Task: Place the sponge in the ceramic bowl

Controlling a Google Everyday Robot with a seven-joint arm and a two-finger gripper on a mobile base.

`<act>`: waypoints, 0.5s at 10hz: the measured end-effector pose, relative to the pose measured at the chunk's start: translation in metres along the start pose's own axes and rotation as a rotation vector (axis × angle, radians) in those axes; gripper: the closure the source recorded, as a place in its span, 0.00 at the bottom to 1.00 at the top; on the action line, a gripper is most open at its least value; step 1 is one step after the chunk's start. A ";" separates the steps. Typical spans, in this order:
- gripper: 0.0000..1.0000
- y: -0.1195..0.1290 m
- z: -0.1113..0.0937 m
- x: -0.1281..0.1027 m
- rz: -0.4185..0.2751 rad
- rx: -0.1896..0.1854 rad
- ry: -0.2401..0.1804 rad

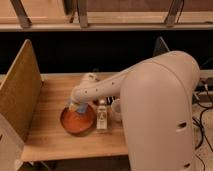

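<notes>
The orange-red ceramic bowl (75, 125) sits on the wooden table (52, 97), left of centre near the front. My white arm reaches in from the right. Its gripper (78, 106) hangs over the bowl's far rim. A small light-blue sponge (82, 108) shows at the gripper's tip, held just above the bowl's back edge. The gripper is shut on it, and the arm hides most of the sponge.
A whitish upright bottle (102, 117) stands just right of the bowl, with a small whitish cup (116, 107) to the right of it. A tall board (20, 90) walls the table's left side and a dark panel (160, 46) the right. Cables (205, 112) hang at far right.
</notes>
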 end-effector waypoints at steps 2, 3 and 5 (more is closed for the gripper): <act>0.79 0.000 0.000 0.000 0.000 0.000 0.000; 0.67 0.000 0.000 0.000 -0.001 0.000 -0.001; 0.49 0.000 0.000 0.000 0.000 -0.001 -0.001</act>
